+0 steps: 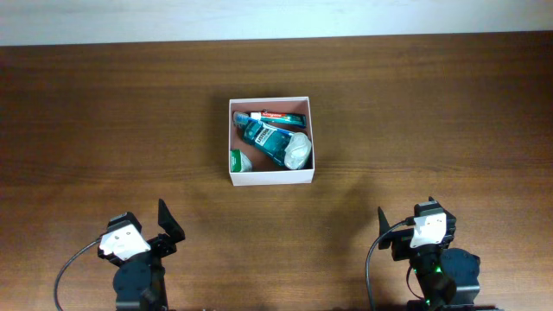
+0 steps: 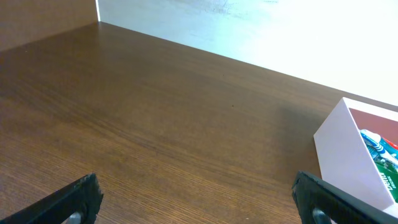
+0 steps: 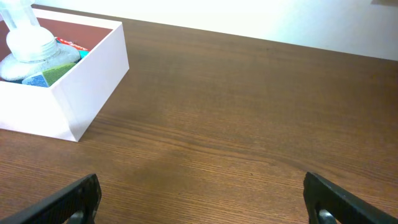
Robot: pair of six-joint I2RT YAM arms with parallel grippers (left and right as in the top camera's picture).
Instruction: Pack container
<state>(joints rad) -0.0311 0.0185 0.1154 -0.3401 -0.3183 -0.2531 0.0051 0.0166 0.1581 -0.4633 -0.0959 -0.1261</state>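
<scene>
Container [image 1: 272, 179] loaded with toiletries [image 1: 275, 142]; left gripper [image 2: 199, 196] and right gripper [image 3: 205, 198] spread apart, empty; packing looks finished.

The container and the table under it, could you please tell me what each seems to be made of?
The container looks like matte white cardboard: thin, flat, sharp-cornered walls, pinkish-brown inside. The table looks like dark wood or wood-look laminate: fine grain lines, faint sheen.
</scene>
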